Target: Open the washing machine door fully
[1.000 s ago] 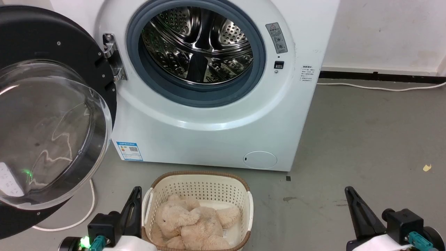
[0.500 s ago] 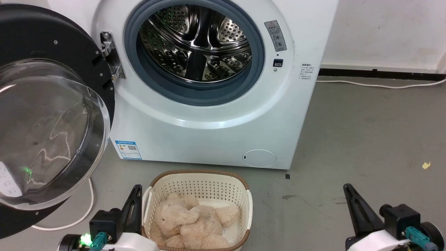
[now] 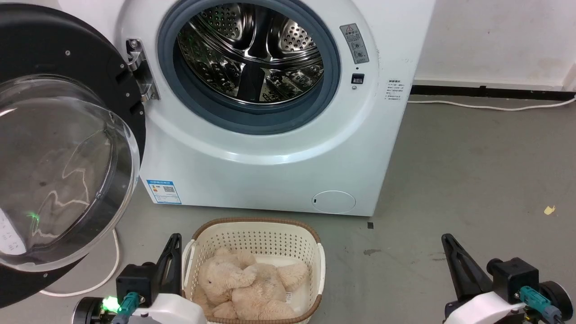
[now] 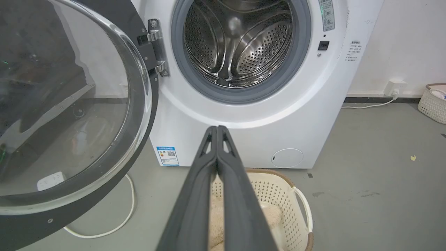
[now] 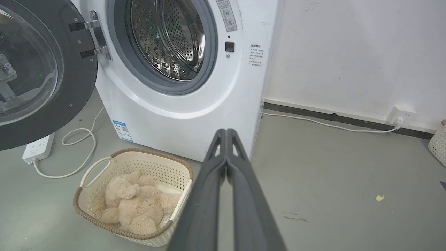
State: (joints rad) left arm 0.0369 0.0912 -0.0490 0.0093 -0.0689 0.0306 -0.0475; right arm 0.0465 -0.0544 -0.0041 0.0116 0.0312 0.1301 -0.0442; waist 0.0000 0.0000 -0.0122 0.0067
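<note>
The washing machine door (image 3: 63,153) is seen wide open, hinged at the left of the washing machine (image 3: 270,175). The left gripper (image 4: 217,128) and the right gripper (image 5: 226,131) are seen closed, each with 2 fingers pressed together, nothing gripped.

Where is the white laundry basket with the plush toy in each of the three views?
Head view: the basket is at bottom centre, before the washing machine.
Left wrist view: basket at the bottom, right of centre, partly behind the left gripper.
Right wrist view: basket at lower left.
Shared landmark: the blue label sticker, up-left of the basket.
</note>
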